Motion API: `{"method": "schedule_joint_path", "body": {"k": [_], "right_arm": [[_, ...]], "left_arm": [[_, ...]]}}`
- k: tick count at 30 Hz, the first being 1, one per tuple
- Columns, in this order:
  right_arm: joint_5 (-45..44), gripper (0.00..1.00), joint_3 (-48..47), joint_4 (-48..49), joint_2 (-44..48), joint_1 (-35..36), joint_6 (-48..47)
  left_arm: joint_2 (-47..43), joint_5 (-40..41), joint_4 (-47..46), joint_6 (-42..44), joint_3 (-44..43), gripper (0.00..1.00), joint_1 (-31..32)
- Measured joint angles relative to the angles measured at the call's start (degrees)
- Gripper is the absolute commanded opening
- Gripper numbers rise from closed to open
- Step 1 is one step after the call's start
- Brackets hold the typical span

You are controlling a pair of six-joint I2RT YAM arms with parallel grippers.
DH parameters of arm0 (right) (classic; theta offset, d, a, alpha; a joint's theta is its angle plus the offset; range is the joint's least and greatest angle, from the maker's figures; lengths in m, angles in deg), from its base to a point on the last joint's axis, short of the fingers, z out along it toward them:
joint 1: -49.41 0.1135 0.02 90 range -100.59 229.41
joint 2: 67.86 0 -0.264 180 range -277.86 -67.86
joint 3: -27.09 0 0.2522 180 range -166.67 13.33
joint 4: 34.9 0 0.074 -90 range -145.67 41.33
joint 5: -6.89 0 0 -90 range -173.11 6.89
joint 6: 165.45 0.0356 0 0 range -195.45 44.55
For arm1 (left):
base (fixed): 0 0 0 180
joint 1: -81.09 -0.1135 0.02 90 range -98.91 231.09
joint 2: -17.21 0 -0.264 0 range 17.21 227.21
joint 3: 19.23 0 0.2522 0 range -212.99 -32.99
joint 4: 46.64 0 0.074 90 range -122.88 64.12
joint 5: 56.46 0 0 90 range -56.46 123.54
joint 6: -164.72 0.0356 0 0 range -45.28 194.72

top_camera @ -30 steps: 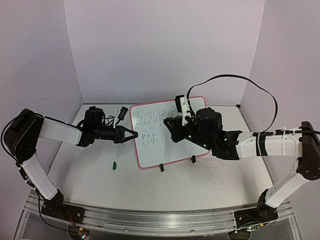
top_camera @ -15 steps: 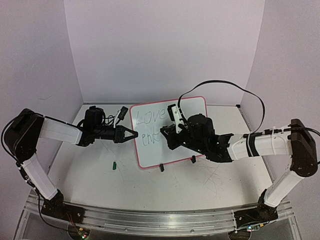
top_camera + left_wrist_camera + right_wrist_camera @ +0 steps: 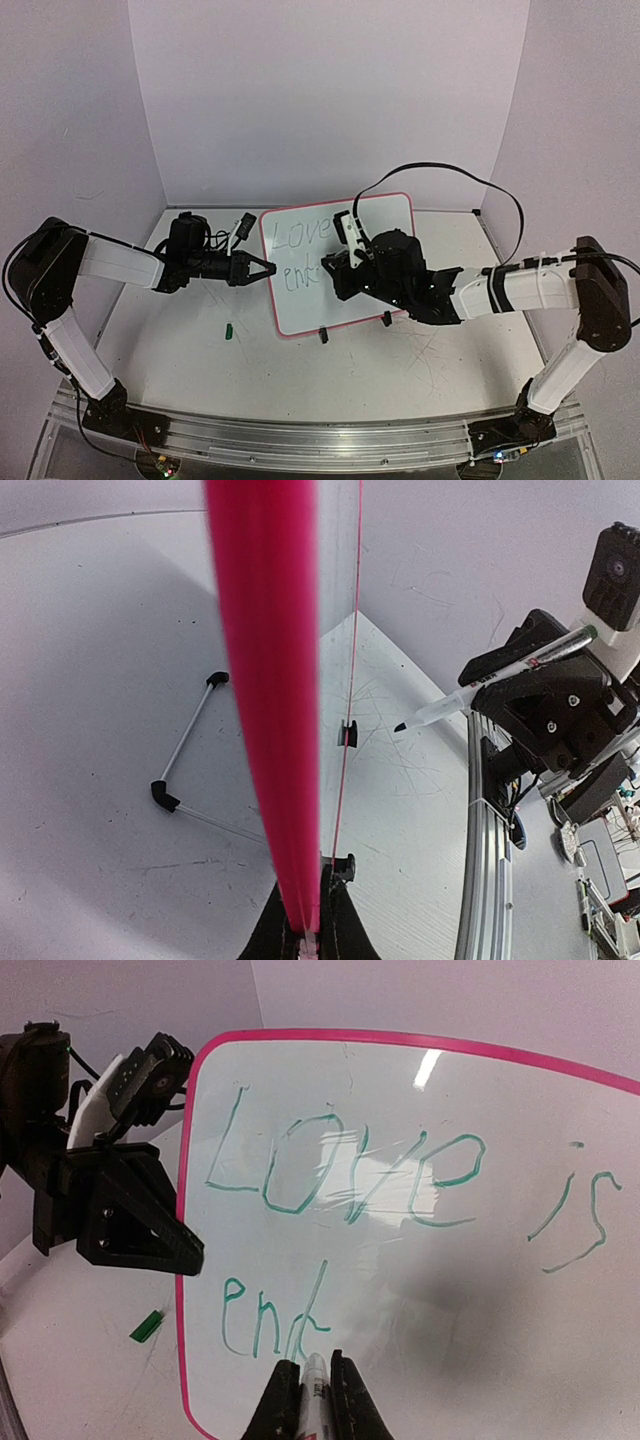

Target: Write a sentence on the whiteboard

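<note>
The whiteboard [image 3: 305, 308], white with a pink frame [image 3: 265, 680], stands upright mid-table. My left gripper [image 3: 268, 269] [image 3: 308, 935] is shut on its left edge. The sentence in green reads "Love is" [image 3: 345, 1170] on top, with "end" [image 3: 270, 1315] below it. My right gripper [image 3: 335, 265] [image 3: 316, 1380] is shut on a white marker [image 3: 316, 1390] [image 3: 480, 685], in front of the board's lower line. The marker's tip points at the "d". In the left wrist view a small gap shows between the tip and the board's face.
A green marker cap [image 3: 228, 329] [image 3: 146, 1326] lies on the table left of the board. Two black clip feet [image 3: 323, 337] [image 3: 386, 319] hold the board's bottom edge. A wire stand [image 3: 185, 745] lies behind it. A black cable [image 3: 450, 170] loops over the right arm.
My right gripper with the marker has moved left and down, from the top line's right end to the word "end". The left gripper and the board stay where they were.
</note>
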Motion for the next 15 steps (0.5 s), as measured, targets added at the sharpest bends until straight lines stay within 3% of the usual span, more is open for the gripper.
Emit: {"method": "schedule_joint_path", "body": {"k": [15], "right_arm": [[-2.6, 0.00, -5.4, -0.4, -2.7, -0.8, -1.1]], "left_arm": [[0.0, 0.0, 0.0, 0.0, 0.0, 0.00, 0.0]]}}
